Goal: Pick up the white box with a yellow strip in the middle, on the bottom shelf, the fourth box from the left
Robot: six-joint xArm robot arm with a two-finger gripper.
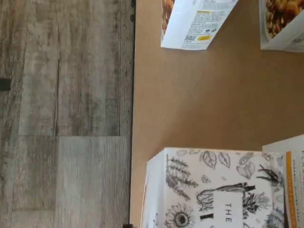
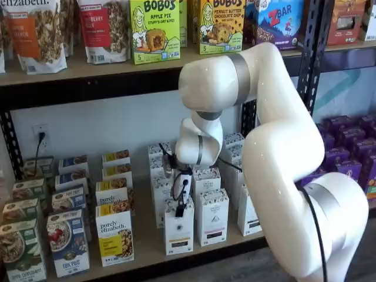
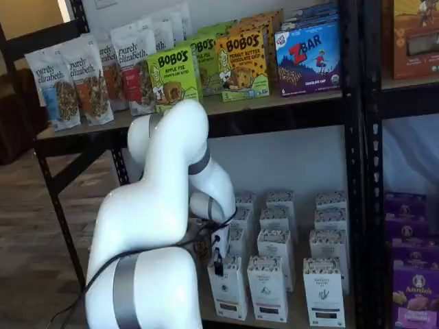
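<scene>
White arm (image 2: 282, 153) bends down, black fingers (image 2: 179, 210) pointing downward.

arm (image 2: 282, 147): glossy smooth white plastic
shelf (image 1: 199, 104): matt pale wood
box (image 2: 179, 226): matt white card
floor (image 1: 66, 114): grey wood-grain

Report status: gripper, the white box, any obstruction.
Gripper just above the white box, fingers' state unclear. Box upright, front row of bottom shelf. Similar box close beside; nothing on top.

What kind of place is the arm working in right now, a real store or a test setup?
Probably a mock grocery aisle: black metal racking with a bottom shelf of pale board, packed rows of boxed goods such as Bobo's bars and the white box under the gripper. A wall outlet and wood-look floor suggest an ordinary room.
</scene>
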